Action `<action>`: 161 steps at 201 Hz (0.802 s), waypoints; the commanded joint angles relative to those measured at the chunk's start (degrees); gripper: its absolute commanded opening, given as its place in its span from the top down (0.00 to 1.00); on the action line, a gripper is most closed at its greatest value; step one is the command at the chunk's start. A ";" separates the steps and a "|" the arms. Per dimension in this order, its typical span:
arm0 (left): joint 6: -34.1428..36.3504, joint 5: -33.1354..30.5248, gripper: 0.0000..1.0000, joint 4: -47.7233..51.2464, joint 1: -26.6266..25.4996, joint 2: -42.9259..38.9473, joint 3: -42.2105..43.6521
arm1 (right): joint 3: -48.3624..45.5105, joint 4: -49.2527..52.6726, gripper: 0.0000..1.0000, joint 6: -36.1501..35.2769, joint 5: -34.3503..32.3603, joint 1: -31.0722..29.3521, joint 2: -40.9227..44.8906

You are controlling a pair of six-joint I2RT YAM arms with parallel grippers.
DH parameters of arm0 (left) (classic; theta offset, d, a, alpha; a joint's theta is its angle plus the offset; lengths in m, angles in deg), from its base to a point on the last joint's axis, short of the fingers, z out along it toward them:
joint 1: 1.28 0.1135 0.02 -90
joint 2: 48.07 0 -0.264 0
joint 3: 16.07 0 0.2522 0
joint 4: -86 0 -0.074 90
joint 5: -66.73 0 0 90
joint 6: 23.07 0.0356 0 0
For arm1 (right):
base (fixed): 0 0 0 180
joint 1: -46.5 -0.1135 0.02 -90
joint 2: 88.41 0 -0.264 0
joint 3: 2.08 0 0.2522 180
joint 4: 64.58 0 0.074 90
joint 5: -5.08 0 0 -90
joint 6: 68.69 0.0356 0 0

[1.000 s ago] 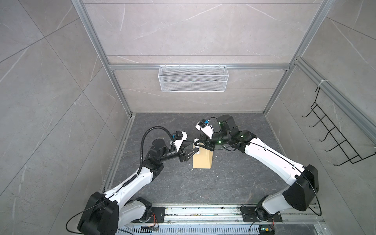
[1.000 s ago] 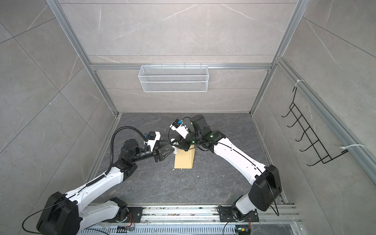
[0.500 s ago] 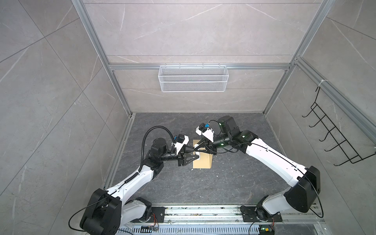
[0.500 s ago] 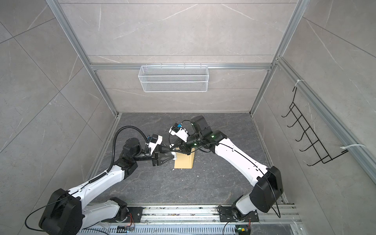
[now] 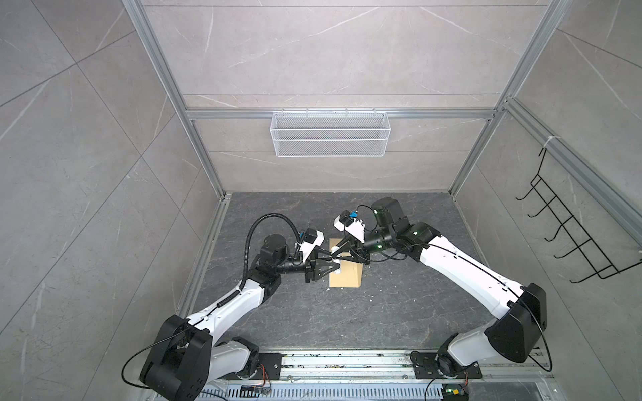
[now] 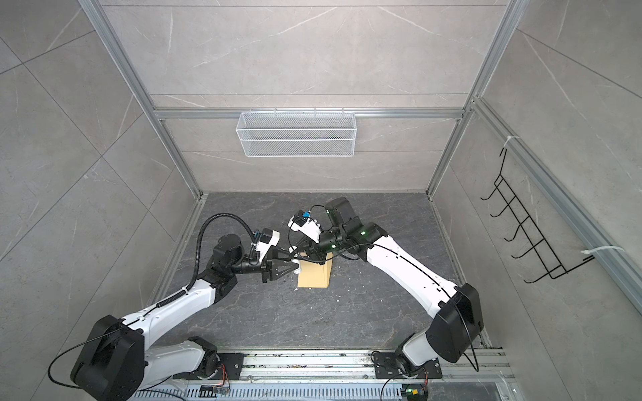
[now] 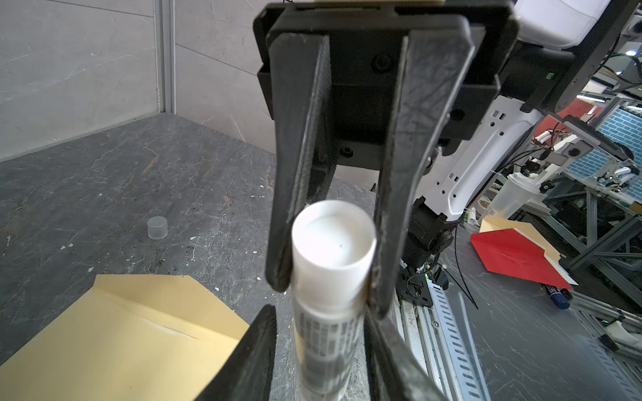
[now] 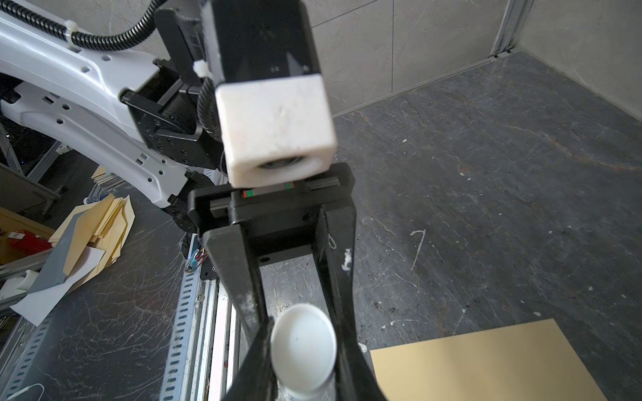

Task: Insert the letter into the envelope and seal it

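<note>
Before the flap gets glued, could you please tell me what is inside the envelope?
The envelope lies flat with its flap open, but its own paper covers the inside. No letter shows at its mouth, so whether one is in it cannot be told.

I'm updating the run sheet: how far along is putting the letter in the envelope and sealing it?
Done: envelope lies flat, flap open, contents unseen; a clear cap lies loose nearby. In hand: right end effector clamps the glue stick; left end effector brackets it, a gap showing. Remaining: glue the flap, fold it shut.
</note>
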 commanded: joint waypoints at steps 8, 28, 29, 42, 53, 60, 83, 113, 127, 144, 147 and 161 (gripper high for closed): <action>-1.14 1.12 0.58 -3.68 -0.05 0.48 -2.71 | 1.83 -1.29 1.00 0.01 0.52 -0.69 -1.02; -1.82 1.13 0.59 -4.54 -0.05 0.79 -2.78 | 2.18 -1.27 1.00 0.04 0.17 -0.95 -1.45; -1.87 1.08 0.59 -4.64 -0.05 0.82 -2.78 | 2.21 -1.28 1.00 0.01 0.13 -1.00 -1.47; -2.00 1.13 0.61 -4.82 -0.05 1.01 -2.86 | 2.37 -1.29 1.00 0.03 -0.09 -1.08 -1.68; -2.17 1.10 0.61 -4.97 -0.03 1.16 -2.99 | 2.50 -1.29 1.00 0.08 -0.39 -1.20 -1.99; -2.30 1.22 0.62 -5.03 -0.05 1.32 -3.14 | 2.59 -1.29 1.00 0.07 -0.53 -1.31 -2.10; -2.51 1.30 0.64 -5.04 -0.07 1.67 -3.43 | 2.97 -1.29 1.00 0.10 -0.80 -1.45 -2.56; -2.83 1.30 0.71 -5.08 -0.13 1.98 -3.50 | 3.28 -1.29 1.00 0.12 -1.32 -1.64 -2.90; -3.05 1.22 0.81 -5.09 -0.13 2.15 -3.55 | 3.30 -1.29 1.00 0.06 -1.62 -1.61 -3.10; -3.62 1.00 0.95 -5.08 -0.14 2.41 -3.73 | 3.33 -1.38 0.98 0.06 -2.30 -1.69 -3.22; -3.83 0.89 0.97 -5.13 -0.13 2.45 -3.75 | 3.36 -1.44 0.98 0.13 -2.47 -1.68 -3.16; -4.84 -0.02 1.00 -5.26 -0.14 2.79 -3.95 | 3.33 -1.76 0.89 0.28 -3.33 -1.72 -3.14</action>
